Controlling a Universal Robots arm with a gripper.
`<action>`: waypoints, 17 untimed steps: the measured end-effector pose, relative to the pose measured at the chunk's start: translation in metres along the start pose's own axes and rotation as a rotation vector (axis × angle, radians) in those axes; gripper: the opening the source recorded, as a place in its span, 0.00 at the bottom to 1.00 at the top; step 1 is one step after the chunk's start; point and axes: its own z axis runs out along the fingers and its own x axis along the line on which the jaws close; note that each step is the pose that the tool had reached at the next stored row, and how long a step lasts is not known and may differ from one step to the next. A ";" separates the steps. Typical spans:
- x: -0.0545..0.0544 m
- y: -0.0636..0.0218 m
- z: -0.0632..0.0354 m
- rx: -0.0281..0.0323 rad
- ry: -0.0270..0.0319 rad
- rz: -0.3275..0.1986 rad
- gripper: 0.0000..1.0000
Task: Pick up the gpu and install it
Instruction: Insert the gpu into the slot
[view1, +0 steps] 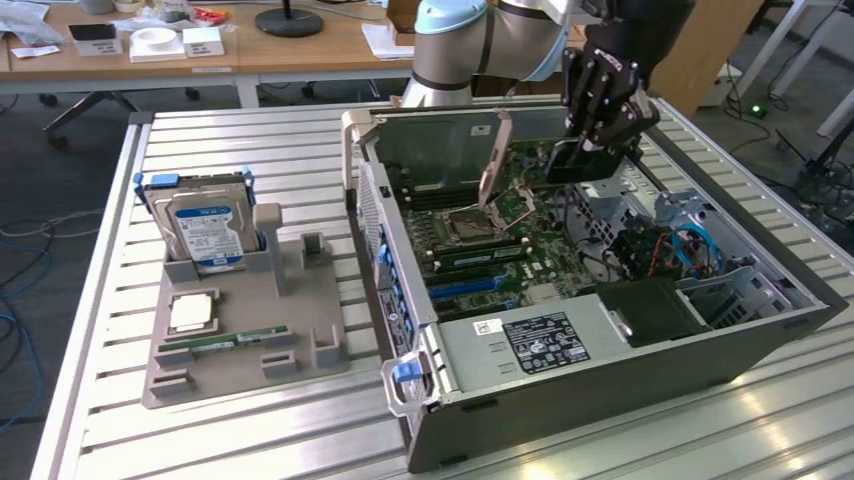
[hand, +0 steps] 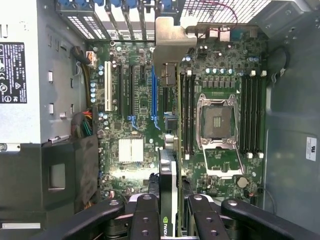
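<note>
My gripper (view1: 591, 150) hangs above the open computer case (view1: 641, 370), over the far part of the motherboard (view1: 514, 245). It is shut on the gpu (hand: 168, 165), a thin dark card seen edge-on in the wrist view, running away from the black fingers (hand: 145, 215) on either side of it. The card's silvery-beige bracket (hand: 170, 45) is still in the air, short of the case's rear slot openings. The card lines up along the expansion slots, close to a blue slot (hand: 154, 95). It does not sit in a slot yet.
A grey parts holder (view1: 320, 345) on the slatted table at the exterior view's left carries a silver hard drive (view1: 207, 235), a processor chip (view1: 191, 312) and a green memory stick (view1: 220, 342). In the case are the power supply (view1: 534, 340), the open processor socket (hand: 217, 120) and cables (view1: 667, 250).
</note>
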 end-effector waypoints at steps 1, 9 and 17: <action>0.000 0.0001 0.0010 0.0002 0.0001 0.000 0.27; 0.000 0.0005 0.0033 0.0011 0.0000 0.000 0.27; 0.000 0.0030 0.0034 0.0016 0.0000 0.000 0.27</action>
